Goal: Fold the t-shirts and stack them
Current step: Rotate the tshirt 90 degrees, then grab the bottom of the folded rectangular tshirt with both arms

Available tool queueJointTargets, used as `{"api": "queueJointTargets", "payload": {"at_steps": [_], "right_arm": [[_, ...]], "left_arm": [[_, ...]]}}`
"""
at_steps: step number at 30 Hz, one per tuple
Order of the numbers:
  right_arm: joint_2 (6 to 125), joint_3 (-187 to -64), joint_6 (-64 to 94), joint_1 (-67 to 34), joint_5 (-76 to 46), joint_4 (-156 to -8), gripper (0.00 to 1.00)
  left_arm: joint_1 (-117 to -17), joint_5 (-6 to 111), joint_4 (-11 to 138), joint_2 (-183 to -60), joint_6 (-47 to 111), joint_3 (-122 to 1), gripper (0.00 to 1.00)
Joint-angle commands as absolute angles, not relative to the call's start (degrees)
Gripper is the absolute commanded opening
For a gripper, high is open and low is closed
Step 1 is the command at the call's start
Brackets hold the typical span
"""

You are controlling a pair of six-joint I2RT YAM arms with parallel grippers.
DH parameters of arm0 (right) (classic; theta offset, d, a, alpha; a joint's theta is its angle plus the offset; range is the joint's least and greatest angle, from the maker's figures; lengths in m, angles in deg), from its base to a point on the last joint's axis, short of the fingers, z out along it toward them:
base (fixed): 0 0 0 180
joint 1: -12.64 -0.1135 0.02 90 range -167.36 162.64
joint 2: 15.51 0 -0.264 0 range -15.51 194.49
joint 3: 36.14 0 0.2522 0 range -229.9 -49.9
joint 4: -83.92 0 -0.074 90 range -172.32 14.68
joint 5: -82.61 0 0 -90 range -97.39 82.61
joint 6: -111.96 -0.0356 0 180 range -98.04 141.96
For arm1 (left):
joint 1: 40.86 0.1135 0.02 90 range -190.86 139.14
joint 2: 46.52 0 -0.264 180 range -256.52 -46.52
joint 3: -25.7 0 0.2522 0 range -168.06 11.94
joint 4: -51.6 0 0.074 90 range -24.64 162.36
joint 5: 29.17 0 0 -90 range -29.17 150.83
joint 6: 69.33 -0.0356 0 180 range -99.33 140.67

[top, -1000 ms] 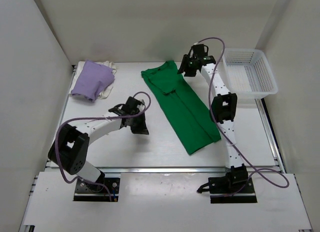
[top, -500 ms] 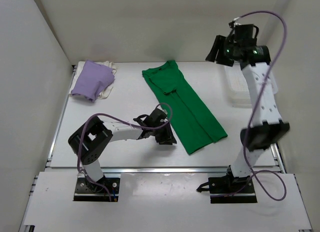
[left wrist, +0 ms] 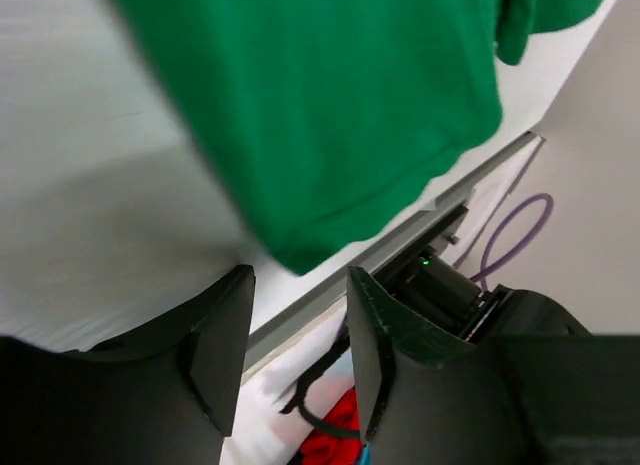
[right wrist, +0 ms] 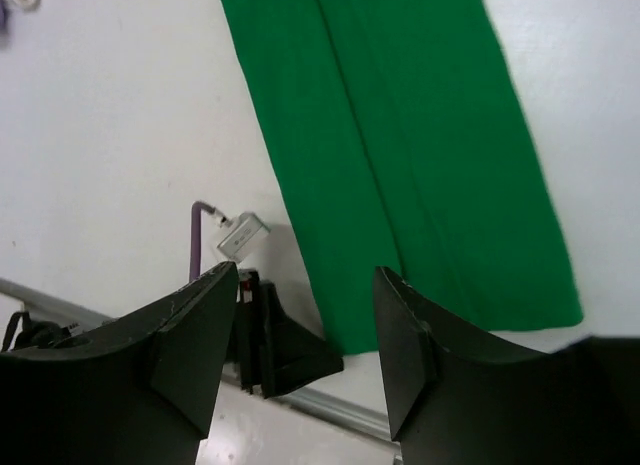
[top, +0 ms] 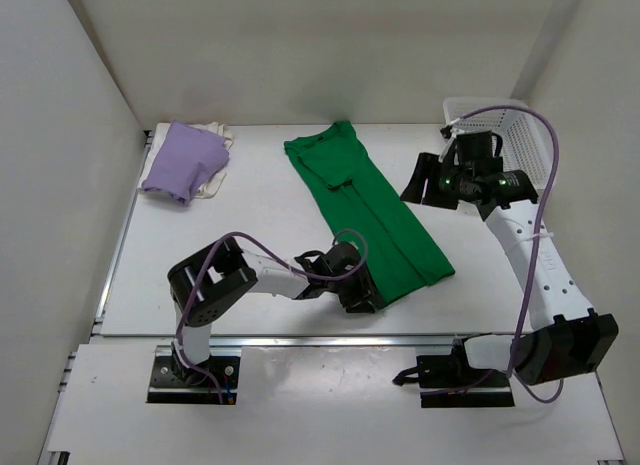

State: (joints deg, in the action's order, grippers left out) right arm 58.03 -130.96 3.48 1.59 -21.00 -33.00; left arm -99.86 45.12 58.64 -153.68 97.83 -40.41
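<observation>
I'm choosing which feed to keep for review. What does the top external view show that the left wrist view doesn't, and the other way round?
Only top external: the lavender shirt lying on the cream-white shirt at far left, and the white basket at far right. Only left wrist: the left gripper close up, jaws apart, nothing between them. Both: the green shirt, its near corner by that gripper, and the table.

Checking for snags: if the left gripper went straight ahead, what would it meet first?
The left gripper would likely meet the green shirt, its near corner just ahead of the open jaws; depth is unclear.
</observation>
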Motion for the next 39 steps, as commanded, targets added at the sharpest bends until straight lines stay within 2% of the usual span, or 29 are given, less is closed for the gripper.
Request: {"api": "queueJointTargets", "payload": {"at_steps": [1,4,6,7,9,11,19,24,25,27,28,29,31,32,34,39], "right_arm": [[53.85,-127.96,0.35,0.42,-23.46,-36.53,0.53],[51.3,-125.58,-2.03,-2.11,-24.19,-38.46,0.53],[50.33,-124.61,-2.21,-3.1,-23.56,-38.64,0.53],[50.24,-123.83,-2.21,-2.57,-24.78,-38.47,0.53],[48.92,-123.21,-1.51,-1.16,-24.71,-37.68,0.53],[47.96,-121.46,-0.9,-2.21,-21.47,-36.8,0.53],[43.03,-104.42,-1.85,-0.37,-22.42,-40.04,0.54],[42.76,-97.82,-3.26,-0.99,-25.49,-41.89,0.54],[42.94,-96.76,-4.13,-1.42,-25.67,-42.41,0.54],[42.77,-94.74,-5.11,-3.09,-26.03,-43.04,0.54],[42.59,-93.42,-5.63,-3.36,-25.15,-42.77,0.54],[42.5,-92.28,-5.9,-3.53,-25.41,-42.77,0.55],[41.63,-89.65,-6.34,-1.88,-27.42,-43.21,0.54],[40.4,-87.45,-5.99,-0.04,-27.95,-43.47,0.54],[39.43,-84.19,-6.34,2.0,-30.32,-45.32,0.53],[38.99,-76.63,-9.41,3.4,-33.57,-53.82,0.48]], "left_arm": [[-101.06,48.07,56.83,-156.11,102.23,-42.72,0.54],[-101.33,49.4,55.61,-157.35,104.59,-42.29,0.48],[-101.32,49.93,54.46,-157.96,105.22,-42.54,0.26],[-100.98,49.41,54.81,-158.23,104.78,-43.16,0.22],[-100.36,49.31,57.44,-158.59,103.12,-44.39,0.06],[-100.1,48.61,58.32,-157.1,100.4,-43.79,0.0],[-95.7,43.17,70.09,-143.57,88.18,-31.93,0.0],[-89.47,41.84,76.86,-129.96,83.7,-22.0,0.0],[-88.07,41.49,78.87,-127.24,82.47,-21.37,0.03],[-86.22,41.32,81.18,-123.89,80.1,-19.1,0.17],[-85.16,39.49,81.88,-122.13,79.21,-18.13,0.31],[-84.02,38.08,82.49,-121.33,78.85,-17.25,0.51],[-83.31,38.23,84.59,-117.91,77.28,-16.8,0.68],[-83.74,39.8,86.61,-117.02,76.83,-17.06,0.7],[-81.73,41.31,88.56,-112.82,76.65,-16.28,0.68],[-73.46,36.39,77.42,-108.49,83.15,-7.76,0.67]]}}
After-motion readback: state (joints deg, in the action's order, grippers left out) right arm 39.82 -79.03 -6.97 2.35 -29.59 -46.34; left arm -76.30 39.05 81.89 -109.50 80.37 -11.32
